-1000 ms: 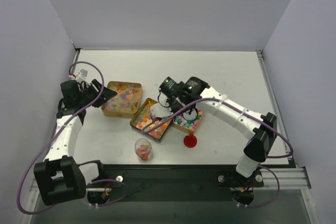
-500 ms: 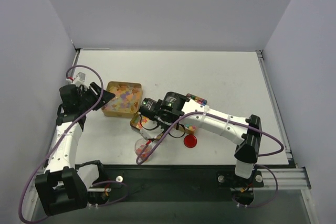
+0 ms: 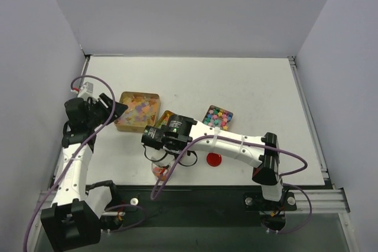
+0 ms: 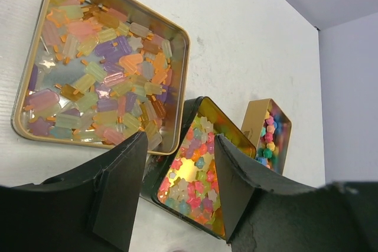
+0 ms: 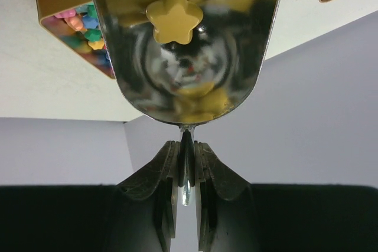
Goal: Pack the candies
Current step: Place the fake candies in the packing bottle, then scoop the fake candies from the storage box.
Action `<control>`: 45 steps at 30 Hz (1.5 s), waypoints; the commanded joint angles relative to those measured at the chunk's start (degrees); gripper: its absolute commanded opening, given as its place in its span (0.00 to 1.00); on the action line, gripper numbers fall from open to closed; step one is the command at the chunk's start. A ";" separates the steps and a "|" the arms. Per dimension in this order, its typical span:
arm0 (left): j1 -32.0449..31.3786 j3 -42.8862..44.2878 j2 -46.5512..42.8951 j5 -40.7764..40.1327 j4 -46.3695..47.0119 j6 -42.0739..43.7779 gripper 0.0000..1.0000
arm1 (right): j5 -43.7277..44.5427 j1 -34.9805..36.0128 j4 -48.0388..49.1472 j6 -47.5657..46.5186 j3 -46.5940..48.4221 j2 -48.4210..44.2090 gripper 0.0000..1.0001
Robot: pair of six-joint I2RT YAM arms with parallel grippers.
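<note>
Metal scoop [image 5: 186, 57] is clamped at its handle by right fingers [image 5: 208, 172] over clear cup [image 3: 158, 171], judged for tipping out the star candy [image 5: 174, 17] inside; left fingers [image 4: 118, 187] are held apart, empty, above candies [image 4: 100, 69] in gold tin [image 4: 184, 45].

R gripper [image 3: 151, 140] near cup [image 3: 159, 170]; candies [image 3: 217, 116] in tins [image 3: 140, 93].

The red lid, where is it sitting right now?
In the top view the red lid lies on the table near the front edge, slightly right of centre, just in front of the right arm and the rightmost gold tin.
</note>
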 commanded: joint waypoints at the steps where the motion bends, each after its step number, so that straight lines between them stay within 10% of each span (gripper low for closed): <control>1: 0.53 -0.94 -3.01 -0.76 0.54 0.97 0.60 | 6.82 1.88 -4.61 -1.23 1.63 0.72 0.00; 21: 0.53 1.42 -6.62 2.31 -2.79 0.71 0.61 | 9.64 4.08 -6.01 1.50 4.79 2.66 0.00; 26: 0.53 6.44 -7.23 6.70 -9.99 2.12 0.00 | 7.01 -1.00 -5.31 6.30 7.07 2.48 0.00; 32: -0.52 0.04 -9.78 25.06 3.94 -12.77 0.00 | -2.83 -10.23 -4.61 15.03 10.07 3.45 0.00; 45: -7.20 -2.26 -2.41 27.98 10.65 -15.63 0.00 | -8.29 -12.53 1.28 24.52 20.09 7.75 0.00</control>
